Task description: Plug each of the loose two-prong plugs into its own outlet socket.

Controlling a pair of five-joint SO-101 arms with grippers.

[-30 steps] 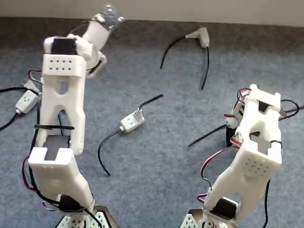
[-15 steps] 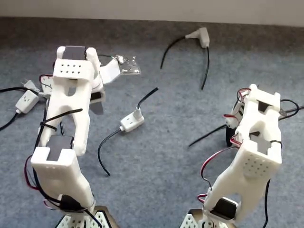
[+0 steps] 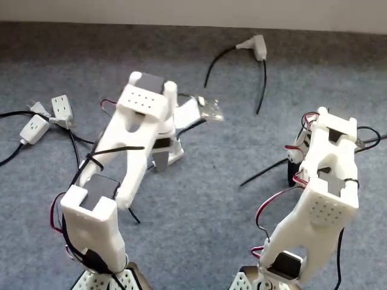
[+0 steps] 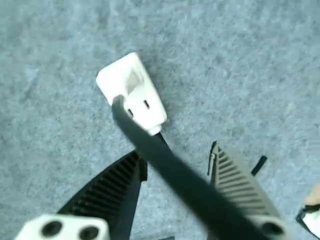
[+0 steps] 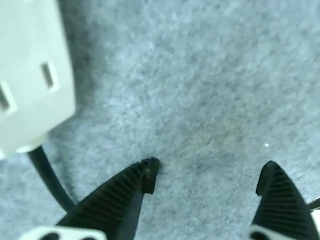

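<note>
Fingers (image 4: 118,192) apart, socket's (image 4: 131,89) long axis toward them

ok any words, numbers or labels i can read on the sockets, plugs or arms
No readable text anywhere.
The middle socket shows two slots, no print.
The near socket in the right wrist view is blank too.
The side sockets in the high view are too small to tell.

Fixed camera looks down over the table (image 3: 230,211); wrist cameras face it closely.
</note>
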